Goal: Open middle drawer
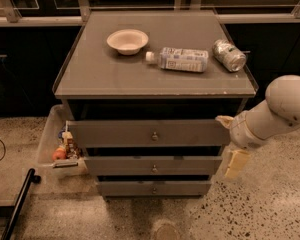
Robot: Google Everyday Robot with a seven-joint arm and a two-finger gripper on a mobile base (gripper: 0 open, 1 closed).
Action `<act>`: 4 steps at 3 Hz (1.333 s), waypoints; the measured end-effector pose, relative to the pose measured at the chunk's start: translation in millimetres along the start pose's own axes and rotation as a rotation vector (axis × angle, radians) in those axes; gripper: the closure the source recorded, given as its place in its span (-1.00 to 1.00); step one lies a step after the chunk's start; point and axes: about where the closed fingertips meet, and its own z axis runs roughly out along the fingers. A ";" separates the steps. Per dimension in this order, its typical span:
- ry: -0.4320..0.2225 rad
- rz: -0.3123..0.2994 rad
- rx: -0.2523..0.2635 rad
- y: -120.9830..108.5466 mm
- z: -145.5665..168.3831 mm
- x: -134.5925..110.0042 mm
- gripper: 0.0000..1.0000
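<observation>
The gripper is hovering with its fingers spread apart, just off the right end of the drawer fronts. The middle drawer is lying immediately left of it and slightly lower. Above the gripper, the bench is carrying a can, then a bottle and a bowl farther left.

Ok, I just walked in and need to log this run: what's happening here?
A one-armed robot is at a grey cabinet. Its end effector hangs open beside the right ends of the drawer fronts, holding nothing. The middle drawer is not yet pulled out, its knob untouched. A bowl, bottle and can lie on top.
</observation>
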 end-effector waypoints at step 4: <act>-0.151 -0.189 0.126 17.9 136.0 22.4 -1.00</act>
